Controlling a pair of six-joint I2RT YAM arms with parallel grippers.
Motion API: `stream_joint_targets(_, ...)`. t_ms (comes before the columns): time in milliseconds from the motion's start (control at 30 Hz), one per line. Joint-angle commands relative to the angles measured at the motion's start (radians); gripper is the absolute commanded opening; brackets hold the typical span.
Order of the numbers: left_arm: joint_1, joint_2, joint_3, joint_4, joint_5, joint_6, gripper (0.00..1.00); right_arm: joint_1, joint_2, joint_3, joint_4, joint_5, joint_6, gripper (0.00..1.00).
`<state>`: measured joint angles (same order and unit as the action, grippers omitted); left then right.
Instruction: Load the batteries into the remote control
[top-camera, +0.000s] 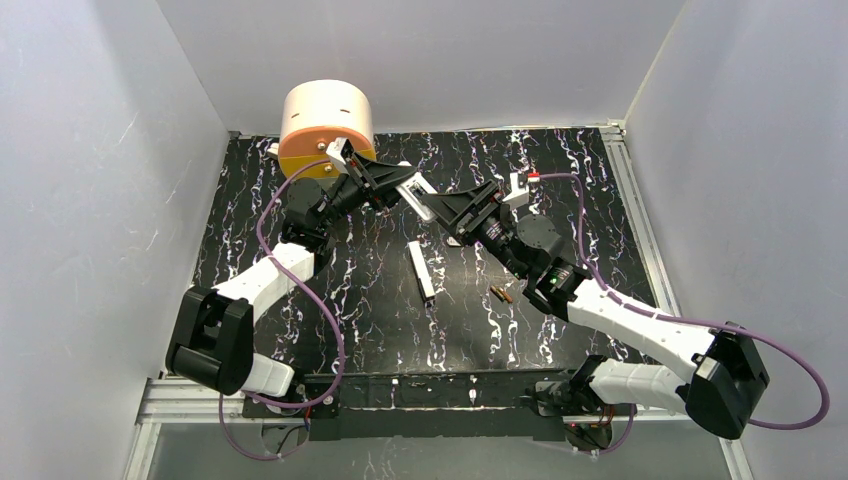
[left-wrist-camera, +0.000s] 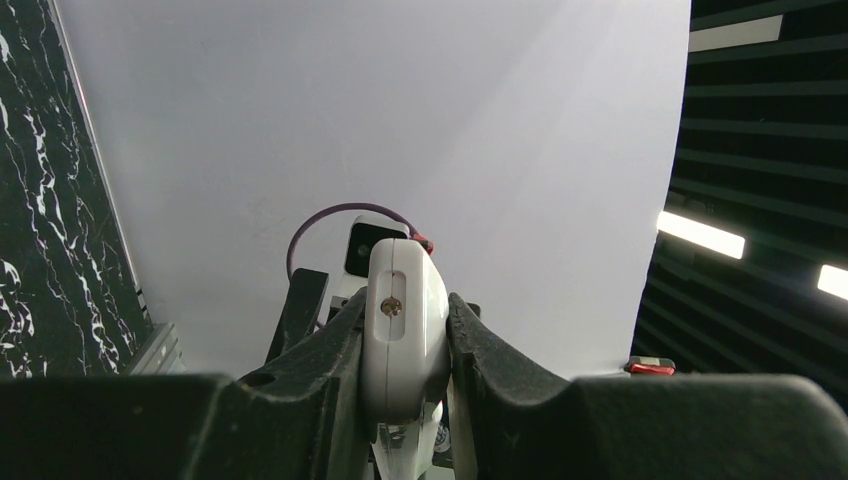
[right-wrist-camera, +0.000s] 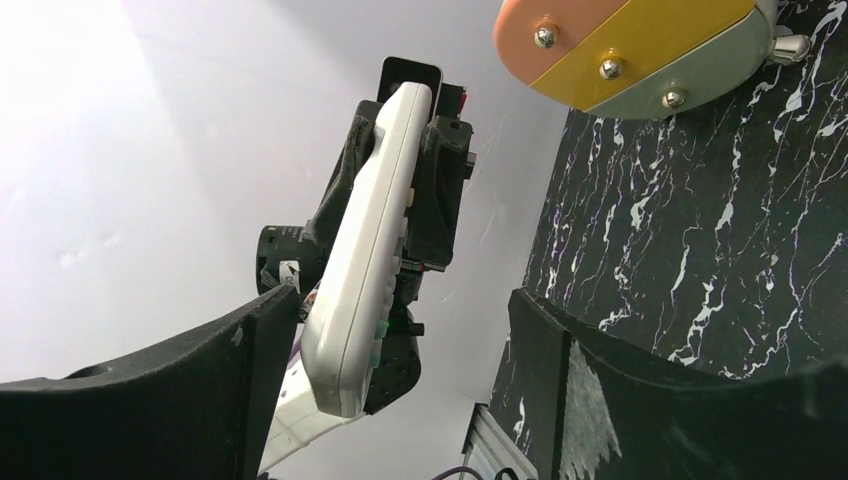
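My left gripper (top-camera: 393, 183) is shut on the white remote control (top-camera: 412, 187) and holds it in the air over the far middle of the table. In the left wrist view the remote (left-wrist-camera: 403, 330) sits end-on, clamped between both fingers. My right gripper (top-camera: 430, 208) is open and empty, facing the remote's free end. In the right wrist view the remote (right-wrist-camera: 365, 250) hangs edge-on with its buttons to the right, its lower end just beside my left finger (right-wrist-camera: 200, 390); the right finger (right-wrist-camera: 620, 400) is well apart from it. Two copper-orange batteries (top-camera: 501, 295) lie on the table by the right arm.
A long narrow white bar (top-camera: 421, 270) lies on the black marbled table (top-camera: 350, 300) at its middle. A round cream and orange drum (top-camera: 325, 125) stands at the back left and also shows in the right wrist view (right-wrist-camera: 630, 50). White walls enclose the table.
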<state>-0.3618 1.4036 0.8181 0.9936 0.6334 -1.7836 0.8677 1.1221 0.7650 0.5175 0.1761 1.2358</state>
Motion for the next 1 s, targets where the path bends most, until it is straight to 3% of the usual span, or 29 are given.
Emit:
stream_joint_targets(0, 0.001, -0.024, 0.032, 0.043, 0.015, 0.009, 0.0, -0.004, 0.004, 0.031, 0.027, 0.012, -0.049, 0.81)
stream_joint_targets(400, 0.001, -0.027, 0.041, 0.041, 0.027, 0.018, 0.0, -0.004, 0.043, 0.059, -0.065, 0.038, -0.13, 0.69)
stream_joint_targets(700, 0.0, -0.048, 0.019, 0.037, 0.031, 0.035, 0.0, -0.004, 0.098, 0.13, -0.178, 0.017, -0.133, 0.51)
stream_joint_targets(967, 0.001, -0.099, 0.027, -0.057, 0.023, 0.179, 0.0, -0.006, 0.071, 0.156, -0.284, 0.036, -0.142, 0.32)
